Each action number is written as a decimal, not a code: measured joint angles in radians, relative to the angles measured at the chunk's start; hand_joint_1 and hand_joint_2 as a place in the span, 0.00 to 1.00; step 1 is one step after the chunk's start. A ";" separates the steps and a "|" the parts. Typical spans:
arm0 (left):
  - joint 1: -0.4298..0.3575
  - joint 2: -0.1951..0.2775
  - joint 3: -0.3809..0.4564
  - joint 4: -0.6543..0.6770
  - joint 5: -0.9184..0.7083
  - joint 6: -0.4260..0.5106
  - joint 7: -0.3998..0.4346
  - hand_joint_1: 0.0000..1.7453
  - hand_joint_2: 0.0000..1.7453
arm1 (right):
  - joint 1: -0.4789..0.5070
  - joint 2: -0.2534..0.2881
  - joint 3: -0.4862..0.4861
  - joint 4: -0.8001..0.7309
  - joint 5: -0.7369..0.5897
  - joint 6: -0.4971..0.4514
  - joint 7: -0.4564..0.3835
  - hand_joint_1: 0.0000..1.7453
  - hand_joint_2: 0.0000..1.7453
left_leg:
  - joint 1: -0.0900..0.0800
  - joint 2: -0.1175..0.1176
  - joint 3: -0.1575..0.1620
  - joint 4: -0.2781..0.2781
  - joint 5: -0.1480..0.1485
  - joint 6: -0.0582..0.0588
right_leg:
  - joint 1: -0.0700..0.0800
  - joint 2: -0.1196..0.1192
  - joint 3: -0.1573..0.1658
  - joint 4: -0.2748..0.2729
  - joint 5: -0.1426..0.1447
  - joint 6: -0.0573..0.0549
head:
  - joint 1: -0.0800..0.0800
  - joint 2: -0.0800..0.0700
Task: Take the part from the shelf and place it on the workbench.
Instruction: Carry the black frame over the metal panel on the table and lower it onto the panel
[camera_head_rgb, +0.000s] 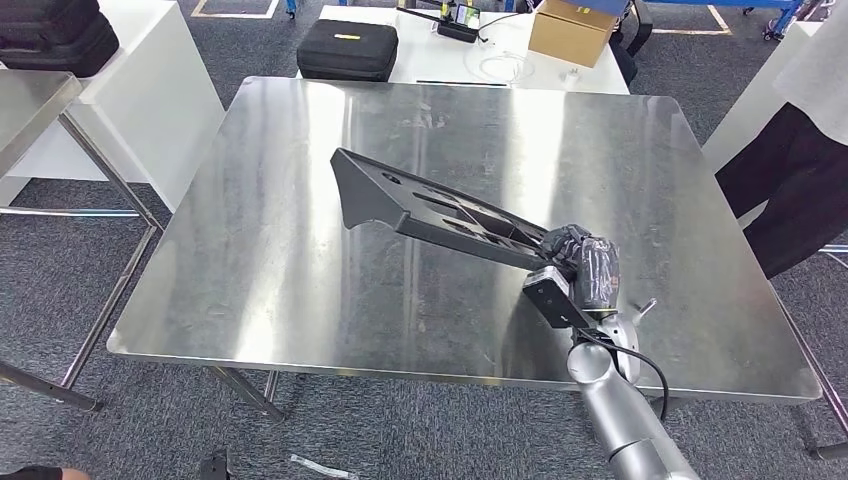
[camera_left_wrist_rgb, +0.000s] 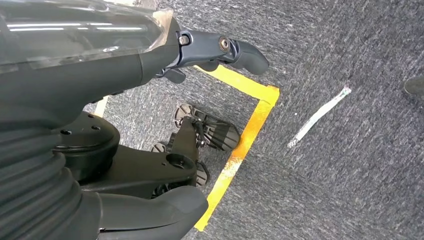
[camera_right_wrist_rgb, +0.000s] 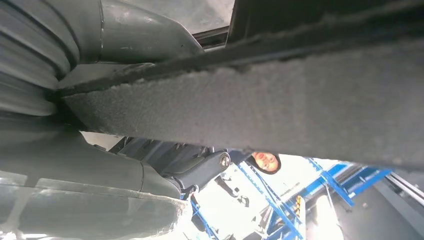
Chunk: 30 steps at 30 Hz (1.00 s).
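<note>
The right hand (camera_head_rgb: 580, 262) grips one end of the black part (camera_head_rgb: 430, 208), held tilted over the middle of the metal workbench (camera_head_rgb: 250, 250). The left hand (camera_left_wrist_rgb: 150, 60) hangs empty, fingers apart. Setting down remains.

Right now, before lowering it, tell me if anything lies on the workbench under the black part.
Nothing visible does. The right hand holds the black part by one end, over the workbench, whose steel surface looks bare beneath it. The cases and box sit on the white table beyond the far edge.

A workshop: steel workbench (camera_head_rgb: 300, 250), grey carpet (camera_head_rgb: 450, 430) with yellow floor tape (camera_left_wrist_rgb: 245, 135), blue racking (camera_right_wrist_rgb: 345, 180).
</note>
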 joint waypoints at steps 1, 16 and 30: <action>0.000 -0.001 -0.002 0.000 -0.001 -0.002 0.000 0.00 1.00 | -0.007 -0.003 0.000 0.014 0.006 -0.003 0.008 0.99 1.00 | 0.000 0.000 0.000 0.000 0.000 0.000 | 0.000 0.000 0.000 0.000 0.000 0.000 | 0.000 0.000; -0.013 -0.018 -0.055 0.000 -0.031 -0.006 0.017 0.00 1.00 | -0.194 -0.105 -0.030 0.305 0.069 -0.068 0.111 0.99 1.00 | 0.000 0.000 0.000 0.000 0.001 0.001 | 0.000 0.000 0.000 0.000 0.001 0.001 | 0.000 0.000; -0.016 -0.023 -0.079 0.001 -0.038 -0.010 0.028 0.00 1.00 | -0.304 -0.145 -0.029 0.450 0.132 -0.078 0.159 0.99 1.00 | 0.000 0.001 0.000 0.000 0.001 0.001 | 0.000 0.000 0.000 0.000 0.001 0.001 | 0.000 0.000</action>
